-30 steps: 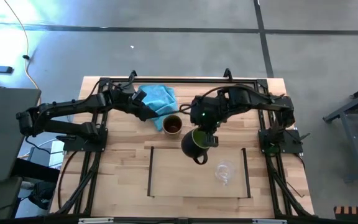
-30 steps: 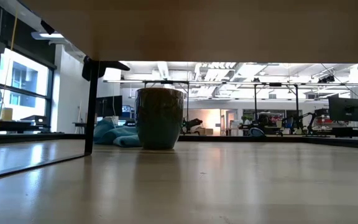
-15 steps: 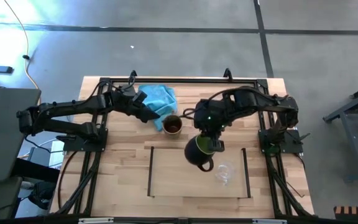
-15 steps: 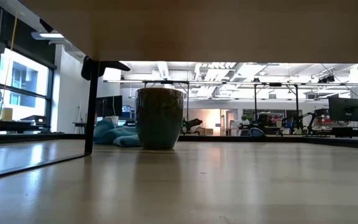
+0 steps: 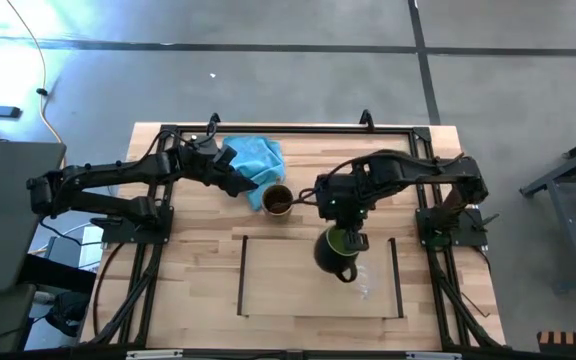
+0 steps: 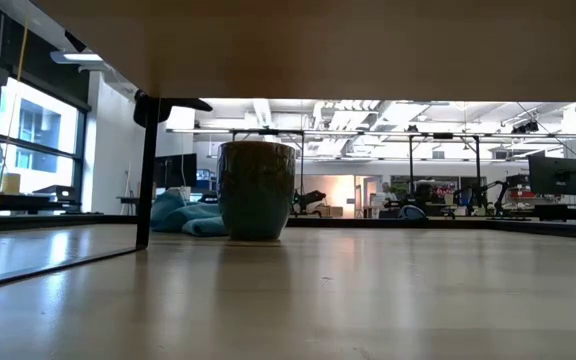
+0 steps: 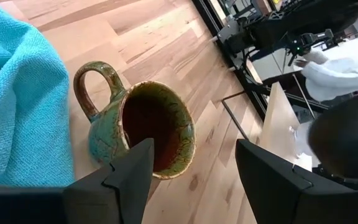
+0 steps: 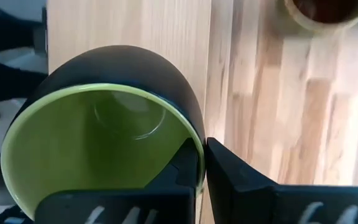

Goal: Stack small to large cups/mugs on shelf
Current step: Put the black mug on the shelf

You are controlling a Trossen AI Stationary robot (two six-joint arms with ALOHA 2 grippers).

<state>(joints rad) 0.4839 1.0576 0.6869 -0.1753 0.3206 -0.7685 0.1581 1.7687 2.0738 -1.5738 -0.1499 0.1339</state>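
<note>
Shelf (image 5: pixel 288 290), the pale board with thin dark rails on its short sides, lies on the near half of the worktop (image 5: pixel 198 255) and serves as the landmark. The two dark arms reach in from either side. The turquoise cloth (image 5: pixel 251 156) lies well beyond the shelf's far edge, toward its left end. The green mug (image 5: pixel 338 252), dark outside and lime inside, hangs over the right part of the shelf with its handle pointing to the near side; the right gripper (image 5: pixel 347 236) is clamped on its rim, one finger inside and one outside, as the right wrist view shows (image 8: pixel 199 167). The brown mug (image 5: pixel 278 201) stands on the worktop just beyond the shelf's far edge, touching the cloth. The left gripper (image 5: pixel 246 187) hovers just beside this mug, on the cloth side, its fingers (image 7: pixel 123 177) partly open and holding nothing. The clear glass cup (image 5: pixel 365 283) sits on the shelf's right part, near the rail, mostly hidden under the green mug
</note>
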